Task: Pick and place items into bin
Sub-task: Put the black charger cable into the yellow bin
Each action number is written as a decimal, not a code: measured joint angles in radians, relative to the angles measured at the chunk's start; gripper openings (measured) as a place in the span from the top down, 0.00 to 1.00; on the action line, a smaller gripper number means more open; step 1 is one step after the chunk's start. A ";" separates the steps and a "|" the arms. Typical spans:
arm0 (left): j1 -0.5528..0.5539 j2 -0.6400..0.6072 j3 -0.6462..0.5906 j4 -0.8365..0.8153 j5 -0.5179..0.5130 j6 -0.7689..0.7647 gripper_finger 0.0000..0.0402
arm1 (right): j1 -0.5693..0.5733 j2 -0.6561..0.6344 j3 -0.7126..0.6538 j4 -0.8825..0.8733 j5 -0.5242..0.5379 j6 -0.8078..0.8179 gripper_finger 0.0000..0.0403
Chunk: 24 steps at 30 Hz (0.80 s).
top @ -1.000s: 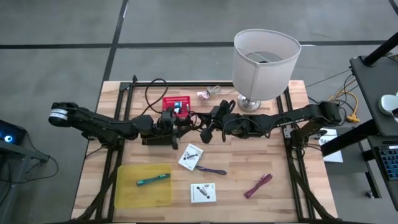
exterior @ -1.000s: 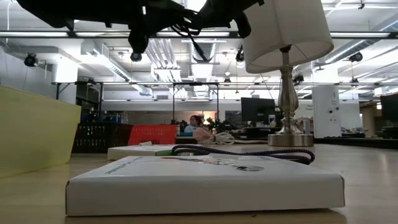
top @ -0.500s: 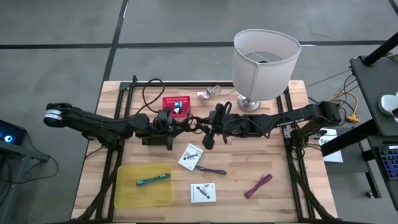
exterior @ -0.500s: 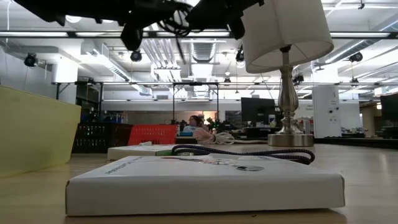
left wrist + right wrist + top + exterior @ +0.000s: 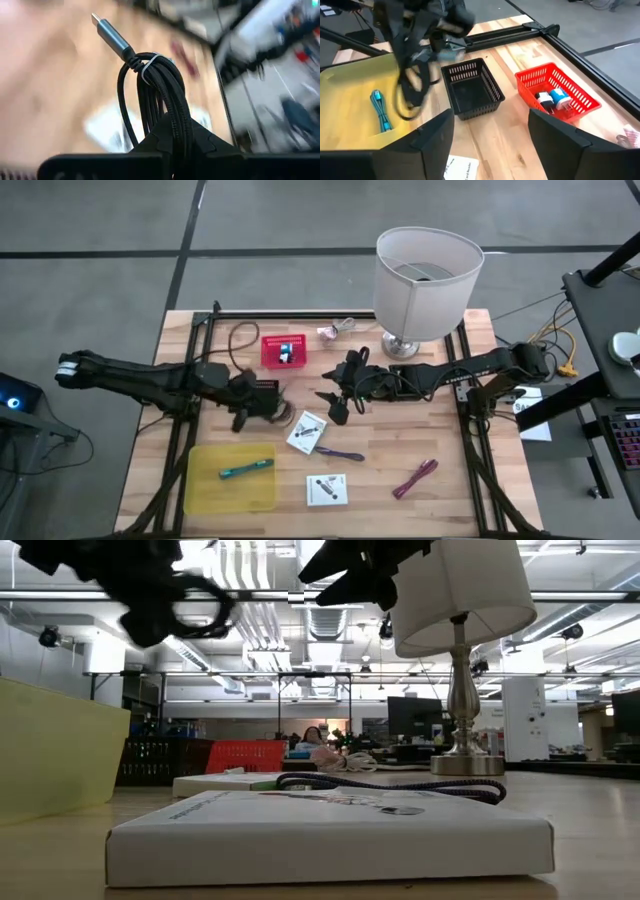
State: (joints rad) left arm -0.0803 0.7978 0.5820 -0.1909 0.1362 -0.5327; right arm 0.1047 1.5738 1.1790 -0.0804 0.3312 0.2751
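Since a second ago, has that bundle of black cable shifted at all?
Yes. The black coiled cable, now shut in the left gripper, has moved away from the lamp, off the right gripper, toward the yellow bin.

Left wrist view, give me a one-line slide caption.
Left gripper shut on the black coiled cable, its plug pointing away.
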 joint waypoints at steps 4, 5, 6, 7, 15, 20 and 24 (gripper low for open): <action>-0.005 -0.022 -0.001 -0.168 0.242 -0.110 1.00 | 0.000 0.000 -0.003 -0.001 0.001 -0.007 0.38; -0.013 -0.022 -0.001 -0.192 0.302 -0.136 1.00 | 0.000 0.000 -0.003 -0.006 0.002 -0.007 0.38; -0.023 -0.022 -0.001 -0.214 0.362 -0.160 1.00 | 0.000 0.000 -0.004 -0.013 0.002 -0.007 0.38; -0.036 -0.020 -0.002 -0.228 0.411 -0.180 1.00 | 0.000 0.000 -0.004 -0.022 0.002 -0.007 0.38; -0.157 0.011 -0.009 -0.238 0.603 -0.315 0.99 | -0.001 0.000 -0.005 -0.052 0.004 0.005 0.39; -0.172 0.048 -0.027 -0.245 0.619 -0.355 0.85 | 0.000 0.000 -0.005 -0.054 0.001 0.004 0.37; -0.172 0.081 -0.028 -0.255 0.620 -0.349 0.68 | 0.000 0.000 -0.005 -0.093 -0.126 0.005 0.35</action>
State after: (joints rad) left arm -0.2520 0.8791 0.5541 -0.4456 0.7558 -0.8814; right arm 0.1043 1.5738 1.1740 -0.1732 0.2057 0.2802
